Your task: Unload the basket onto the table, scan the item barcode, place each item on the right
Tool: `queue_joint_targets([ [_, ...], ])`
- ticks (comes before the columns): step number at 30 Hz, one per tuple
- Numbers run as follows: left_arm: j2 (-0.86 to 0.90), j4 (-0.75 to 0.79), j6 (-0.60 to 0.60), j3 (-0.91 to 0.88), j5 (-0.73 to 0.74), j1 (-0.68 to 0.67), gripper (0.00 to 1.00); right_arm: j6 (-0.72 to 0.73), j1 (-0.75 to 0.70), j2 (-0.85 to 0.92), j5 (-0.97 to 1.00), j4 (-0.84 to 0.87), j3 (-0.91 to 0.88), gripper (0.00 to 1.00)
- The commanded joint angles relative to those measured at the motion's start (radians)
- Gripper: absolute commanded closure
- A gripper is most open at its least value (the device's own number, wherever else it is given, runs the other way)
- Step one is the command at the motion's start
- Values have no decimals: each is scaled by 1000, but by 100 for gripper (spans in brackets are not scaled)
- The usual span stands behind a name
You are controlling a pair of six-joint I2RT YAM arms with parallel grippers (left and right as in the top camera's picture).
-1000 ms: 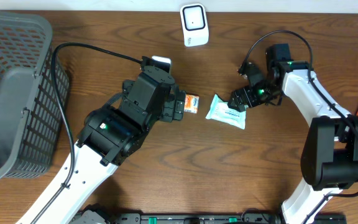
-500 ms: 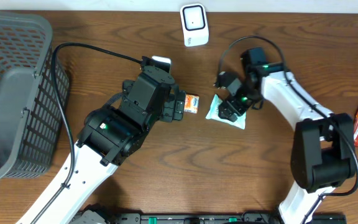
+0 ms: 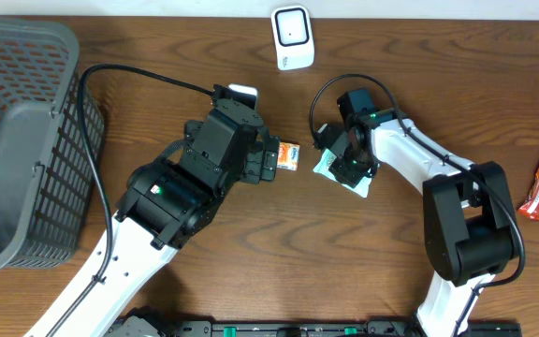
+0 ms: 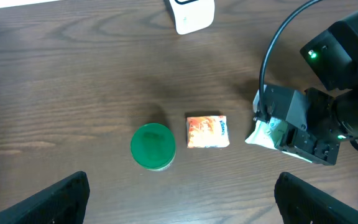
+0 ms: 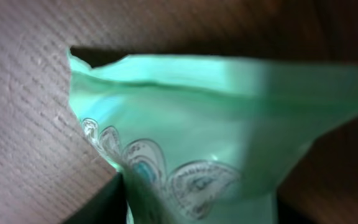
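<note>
Green pouch (image 3: 326, 169) nipped at mid-table.
Held by the right gripper (image 3: 342, 160), jaws part closed, just beside an orange packet (image 3: 289, 155); left gripper (image 4: 182, 186) spread wide, holding nothing, above a green lid (image 4: 153, 146).

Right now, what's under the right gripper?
The green packet, lying on the table. The right gripper covers most of it; no barcode shows.

Bare table (image 3: 344, 271) at the near middle and the strip just below the scanner (image 3: 292, 36) are passable; basket (image 3: 17, 140) blocks the left, while orange box (image 3: 289, 155), green lid (image 4: 153, 146) and right arm (image 3: 410, 154) bent over the pouch (image 4: 261, 134) crowd the centre.
</note>
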Motion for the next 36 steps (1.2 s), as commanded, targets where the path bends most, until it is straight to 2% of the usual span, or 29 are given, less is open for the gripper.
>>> queue_joint_targets([
  [1,4,-2,2,6,-17,2,5,26,-2,61,92,22,-48,76],
  [2,4,-2,2,6,-17,2,5,45,-1,59,87,24,-42,84],
  [4,4,-2,2,6,-17,2,5,58,0,59,67,14,-27,92],
  [6,4,-2,2,6,-17,2,5,58,0,59,33,1,-15,92],
  [7,4,-2,2,6,-17,2,5,59,0,59,19,-3,-12,89],
  [8,4,-2,2,6,-17,2,5,72,0,59,12,-4,-11,71],
  [9,4,-2,2,6,-17,2,5,97,0,59,13,-3,-11,47],
  [10,4,-2,2,6,-17,2,4,112,0,59,13,-2,-11,6],
  [11,4,-2,2,6,-17,2,5,124,0,59,13,-2,-11,1],
  [18,4,-2,2,6,-17,2,5,166,0,51,42,-7,11,1],
  [23,4,-2,2,6,-17,2,5,182,11,-25,113,-27,58,1],
  [33,4,-2,2,6,-17,2,5,181,100,-59,270,5,53,1],
  [34,4,-2,2,6,-17,2,5,182,108,-59,297,7,53,4],
  [36,4,-2,2,6,-17,2,5,182,116,-59,330,7,53,18],
])
